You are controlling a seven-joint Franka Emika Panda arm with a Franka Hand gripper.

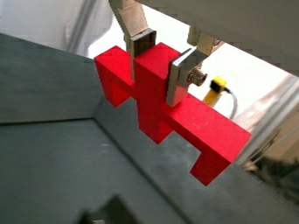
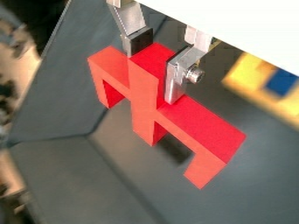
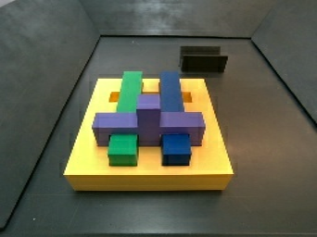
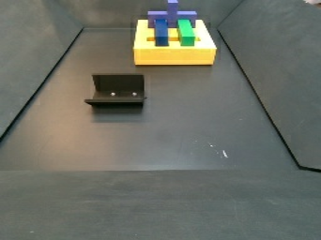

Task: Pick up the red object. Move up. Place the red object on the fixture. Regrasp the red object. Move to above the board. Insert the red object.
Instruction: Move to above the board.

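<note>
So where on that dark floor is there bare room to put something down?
Most of the floor is bare: the wide stretch between the fixture and the near edge, and beside the board. The board top is crowded with blocks. The gripper holds the red object out of both side views.

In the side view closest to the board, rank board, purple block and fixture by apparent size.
1. the board
2. the purple block
3. the fixture, farther back, so distance may shrink it.
The gripper shows only in wrist views.
</note>
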